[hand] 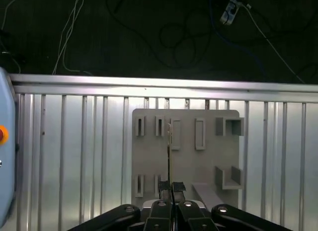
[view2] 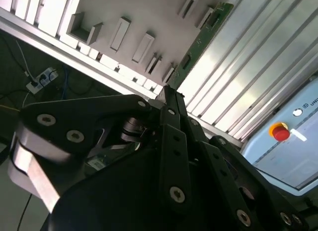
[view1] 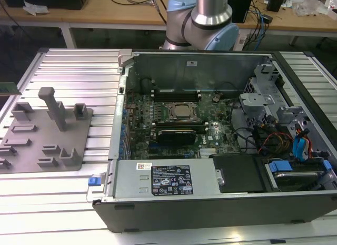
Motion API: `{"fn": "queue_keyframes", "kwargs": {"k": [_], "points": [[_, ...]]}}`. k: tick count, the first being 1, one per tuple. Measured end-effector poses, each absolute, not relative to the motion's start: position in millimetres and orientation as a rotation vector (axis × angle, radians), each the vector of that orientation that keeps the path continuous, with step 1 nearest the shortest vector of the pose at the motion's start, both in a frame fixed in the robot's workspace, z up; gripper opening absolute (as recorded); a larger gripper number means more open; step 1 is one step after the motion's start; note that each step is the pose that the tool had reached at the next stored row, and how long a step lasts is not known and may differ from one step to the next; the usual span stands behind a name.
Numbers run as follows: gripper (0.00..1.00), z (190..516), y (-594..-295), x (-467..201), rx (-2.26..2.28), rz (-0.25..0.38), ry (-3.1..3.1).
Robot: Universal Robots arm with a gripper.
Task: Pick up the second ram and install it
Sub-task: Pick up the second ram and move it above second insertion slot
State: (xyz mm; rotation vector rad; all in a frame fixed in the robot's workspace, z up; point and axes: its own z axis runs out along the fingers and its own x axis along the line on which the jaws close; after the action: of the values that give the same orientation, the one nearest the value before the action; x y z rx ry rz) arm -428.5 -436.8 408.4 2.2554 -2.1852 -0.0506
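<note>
The second ram (view2: 198, 44) is a narrow green board seen edge-on, running away from the fingertips over the ribbed table. My gripper (view2: 169, 94) is shut on its near end, black fingers (view2: 173, 136) pressed together around it. In the first wrist view the ram (hand: 169, 151) is a thin vertical line above the gripper (hand: 169, 187), hanging well above the grey fixture plate (hand: 186, 156) with its slots. In the exterior view the open computer case (view1: 210, 150) holds the motherboard, with memory slots (view1: 176, 94) beside the processor. A short green strip (view1: 8, 88) shows at that view's left edge.
The grey fixture plate (view1: 45, 134) with raised blocks lies on the ribbed aluminium table (view1: 79, 71) at the exterior view's left of the case. The arm's base (view1: 202, 23) stands behind the case. A red stop button (view2: 280, 132) sits on a panel past the table edge. Cables lie on the floor.
</note>
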Motion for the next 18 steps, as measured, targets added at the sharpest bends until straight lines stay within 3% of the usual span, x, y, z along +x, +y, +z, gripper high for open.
{"fn": "queue_keyframes", "kwargs": {"k": [4,18], "points": [[0.09,426,-437,-428,2.258,-0.055,-2.187],[0.09,427,-437,-387,2.257,-0.055,-2.187]]}}
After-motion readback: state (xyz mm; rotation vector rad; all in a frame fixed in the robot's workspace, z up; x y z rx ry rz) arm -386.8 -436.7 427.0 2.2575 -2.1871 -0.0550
